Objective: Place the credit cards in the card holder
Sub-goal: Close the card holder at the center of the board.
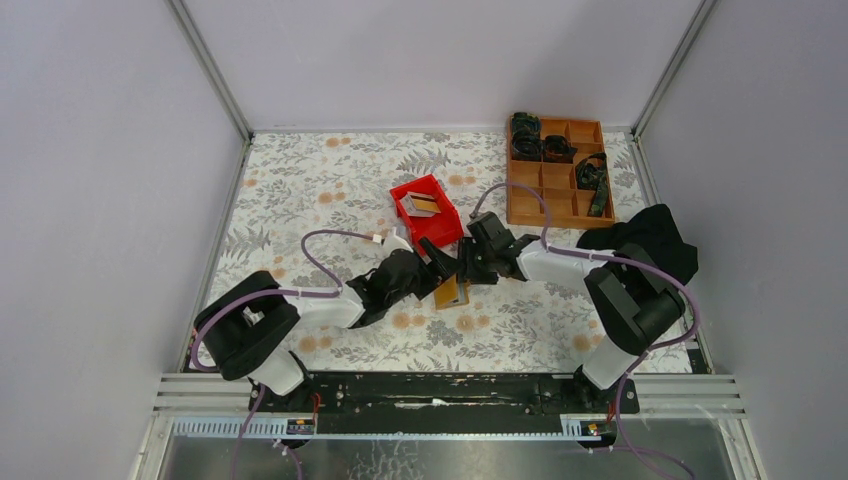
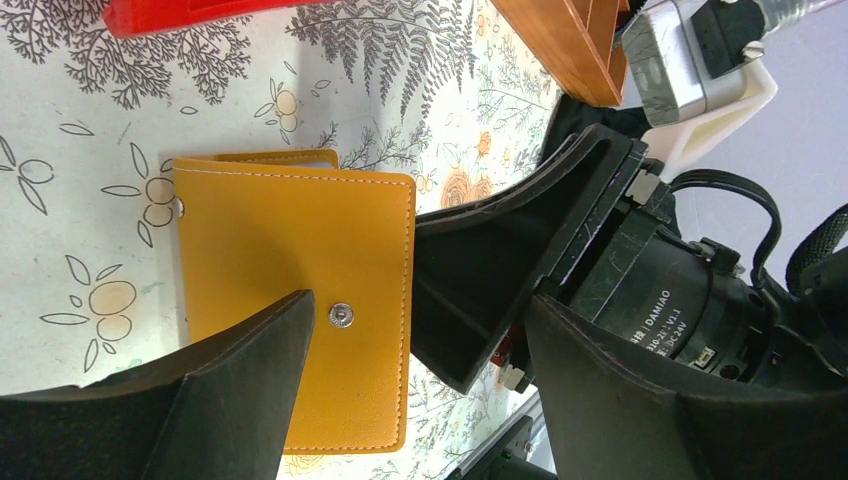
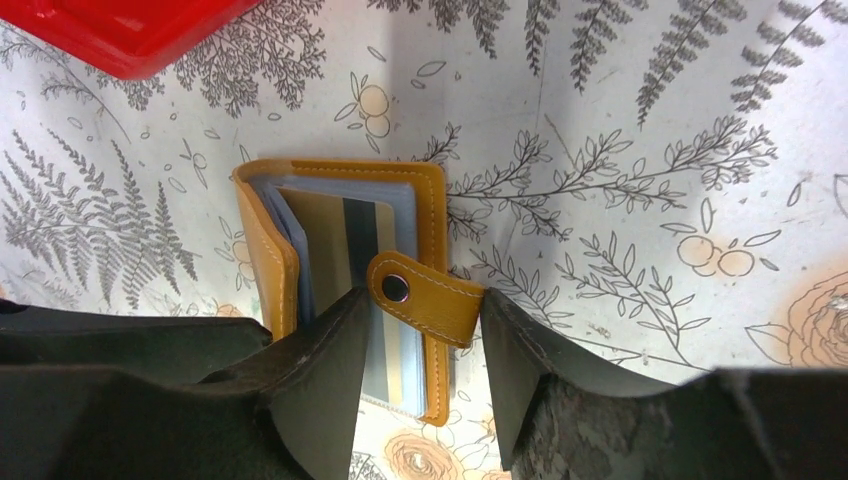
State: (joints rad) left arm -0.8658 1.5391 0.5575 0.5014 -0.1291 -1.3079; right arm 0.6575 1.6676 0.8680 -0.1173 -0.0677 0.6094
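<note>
1. Location: the card holder lies on the tabletop at the centre of the top view, just below the red bin, between both end effectors.
2. The left end effector has its jaws spread wide and grips nothing. It hangs over the holder's closed outer face.
3. The right end effector has its jaws parted either side of the clasp strap. No clamp is visible.
4. Hazard: the cover stands only partly open. With nothing clamped, it may fold shut, or the holder may slide on the tabletop.
5. Hazard: a closing jaw may catch the strap and drag the holder, dislodging the credit cards seated in its sleeves.
6. Count: one card holder, one red bin, one compartment tray, two end effectors. At least one of the credit cards shows in the sleeves; the total cannot be told.
</note>
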